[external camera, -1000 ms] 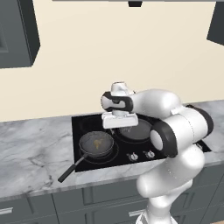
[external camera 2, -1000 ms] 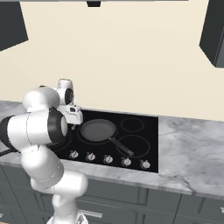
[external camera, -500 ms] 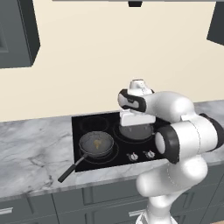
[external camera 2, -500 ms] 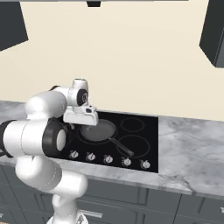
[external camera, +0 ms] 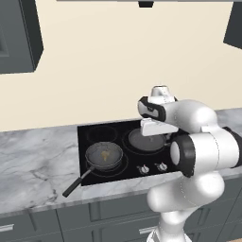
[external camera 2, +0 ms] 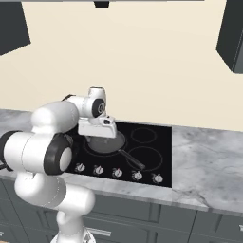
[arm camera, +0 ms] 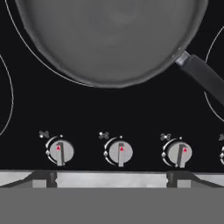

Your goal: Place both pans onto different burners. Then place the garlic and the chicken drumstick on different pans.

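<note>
room: simulated kitchen with a cream wall, dark upper cabinets and grey lower cabinets.
bench [external camera: 33,165]: grey marble top carrying a flat black glass cooktop [external camera 2: 156,152] with thin ring burners and a row of silver knobs [arm camera: 120,152] along its front edge.
arm: white, rising from the base and bent at the elbow, its forearm reaching forward over the cooktop; the wrist turns the hand straight down.
end effector [arm camera: 111,177]: hangs above the front of the cooktop, over the knob row and the near rim of the shallow pan; its two dark tips stand wide apart with nothing between them.
shallow pan [arm camera: 109,39]: wide, plain grey inside, seated on a ringed burner [arm camera: 39,61] just beyond the knobs; in the hand view its black handle runs off toward the lower right.
deep pan [external camera: 104,155]: on the front left burner in the left base view, well apart from the hand; its long black handle points out over the bench edge.
garlic [external camera: 105,154]: small pale yellowish lump lying inside the deep pan.
</note>
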You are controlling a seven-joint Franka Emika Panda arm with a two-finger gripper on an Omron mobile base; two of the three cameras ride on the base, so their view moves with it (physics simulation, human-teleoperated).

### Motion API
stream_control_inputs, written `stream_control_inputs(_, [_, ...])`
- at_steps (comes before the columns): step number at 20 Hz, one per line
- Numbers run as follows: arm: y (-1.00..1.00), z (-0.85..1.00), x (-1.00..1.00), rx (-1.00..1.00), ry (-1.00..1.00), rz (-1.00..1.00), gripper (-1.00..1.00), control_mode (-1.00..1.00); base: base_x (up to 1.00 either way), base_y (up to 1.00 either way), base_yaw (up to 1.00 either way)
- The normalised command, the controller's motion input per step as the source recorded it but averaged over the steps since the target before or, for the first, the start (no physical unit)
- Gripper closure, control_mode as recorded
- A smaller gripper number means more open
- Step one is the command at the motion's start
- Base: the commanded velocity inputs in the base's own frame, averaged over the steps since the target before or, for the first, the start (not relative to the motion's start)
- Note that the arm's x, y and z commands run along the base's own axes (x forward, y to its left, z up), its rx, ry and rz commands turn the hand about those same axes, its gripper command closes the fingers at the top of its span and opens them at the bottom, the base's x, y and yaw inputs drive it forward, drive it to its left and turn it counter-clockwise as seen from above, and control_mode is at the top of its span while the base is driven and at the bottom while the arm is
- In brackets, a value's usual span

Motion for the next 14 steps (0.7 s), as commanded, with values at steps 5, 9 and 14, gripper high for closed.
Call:
stream_control_inputs(5, [-0.12,0.01,0.0,0.0,0.0,0.0,-1.0,1.0,-0.07,-0.3,0.0])
stream_control_inputs(9, [0.0,0.0,0.0,0.0,0.0,0.0,-1.0,1.0,-0.29,-0.65,0.0])
stream_control_inputs(14, [0.0,0.0,0.0,0.0,0.0,0.0,-1.0,1.0,-0.34,-0.82,0.0])
